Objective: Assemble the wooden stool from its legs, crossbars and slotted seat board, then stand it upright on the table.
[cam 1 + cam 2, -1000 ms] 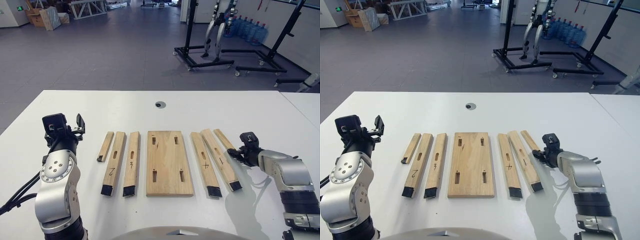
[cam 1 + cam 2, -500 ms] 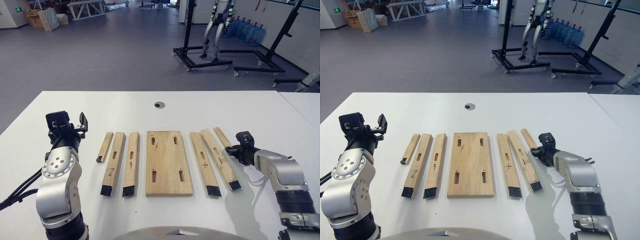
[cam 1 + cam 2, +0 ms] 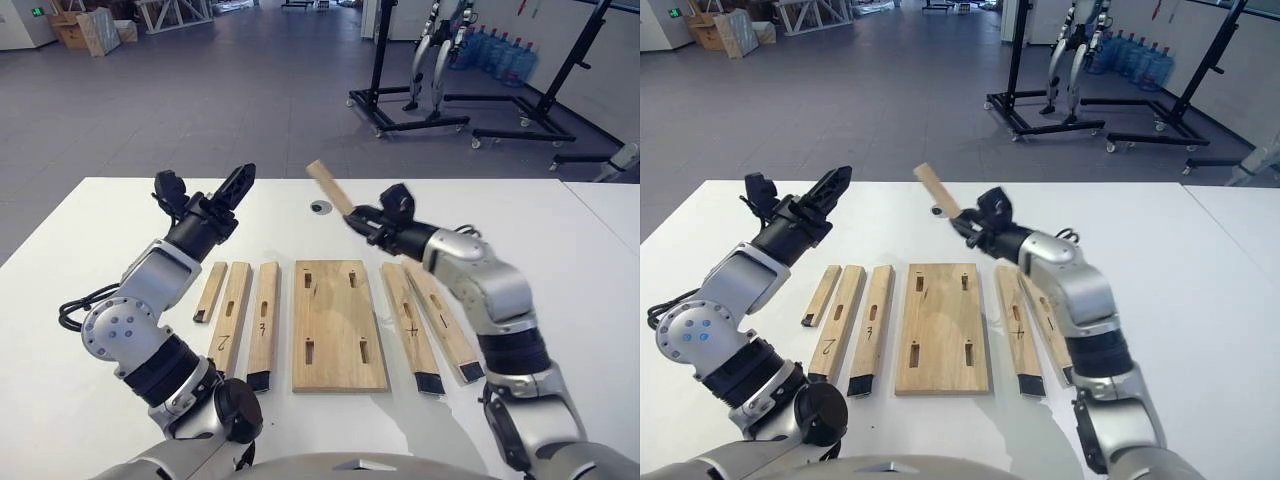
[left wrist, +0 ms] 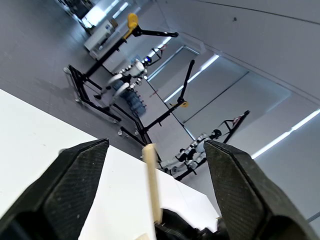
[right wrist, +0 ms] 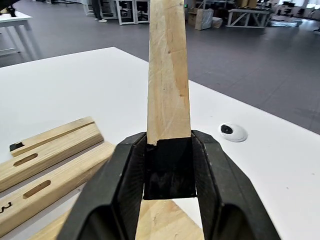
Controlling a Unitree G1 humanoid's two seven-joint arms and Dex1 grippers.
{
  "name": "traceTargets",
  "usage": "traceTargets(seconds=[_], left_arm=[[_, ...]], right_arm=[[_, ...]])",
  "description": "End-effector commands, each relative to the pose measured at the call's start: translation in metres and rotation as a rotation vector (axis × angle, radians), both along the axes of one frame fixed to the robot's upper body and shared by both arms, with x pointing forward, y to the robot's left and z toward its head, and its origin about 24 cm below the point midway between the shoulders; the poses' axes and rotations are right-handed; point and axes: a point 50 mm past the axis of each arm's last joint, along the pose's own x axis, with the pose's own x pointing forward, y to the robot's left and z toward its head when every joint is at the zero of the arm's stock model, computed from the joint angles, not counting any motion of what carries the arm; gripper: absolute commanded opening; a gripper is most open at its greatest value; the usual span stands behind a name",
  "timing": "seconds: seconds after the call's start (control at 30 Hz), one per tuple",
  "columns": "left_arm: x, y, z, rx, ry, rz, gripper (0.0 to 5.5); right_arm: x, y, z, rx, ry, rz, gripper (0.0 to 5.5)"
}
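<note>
1. Your right gripper [image 3: 362, 219] is clenched on the black-tipped end of a short crossbar [image 3: 328, 186] — pale wood, tilted up, raised above the far middle of the white table [image 3: 560, 290].
2. Your left gripper [image 3: 203, 180] hangs raised nearby, fingers spread, grasping nothing.
3. Flat on the table: the slotted seat board [image 3: 338, 322], a pair of legs [image 3: 230, 322] either side — a second crossbar [image 3: 210, 292] lies leftmost.
4. Behind: grey floor, black racks [image 3: 410, 100].

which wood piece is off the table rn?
The short crossbar clamped by its black end in the right gripper; the other sticks and seat board lie flat.
</note>
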Motion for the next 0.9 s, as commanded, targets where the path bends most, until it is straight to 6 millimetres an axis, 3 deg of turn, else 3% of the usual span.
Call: traceTargets(seconds=[0.03,0.17,0.37,0.53,0.9], left_arm=[[-0.003,-0.026,-0.005,-0.085,0.044,-0.121,3.48],[-0.005,-0.028,-0.017,-0.101,0.111,-0.144,3.48],[-0.004,-0.027,-0.037,-0.086,0.195,-0.143,3.48],[-0.002,-0.015,-0.057,-0.065,0.258,-0.090,3.48],[-0.006,-0.022,-0.032,-0.141,0.137,-0.105,3.48]], right_arm=[[0.005,0.006,0.000,0.033,-0.047,0.002,1.30],[0.010,0.017,0.008,0.107,-0.073,0.028,1.30],[-0.010,0.037,0.009,0.177,-0.050,0.145,1.30],[-0.025,0.030,0.007,0.167,-0.026,0.181,1.30],[-0.021,0.033,-0.019,0.094,0.036,0.135,1.30]])
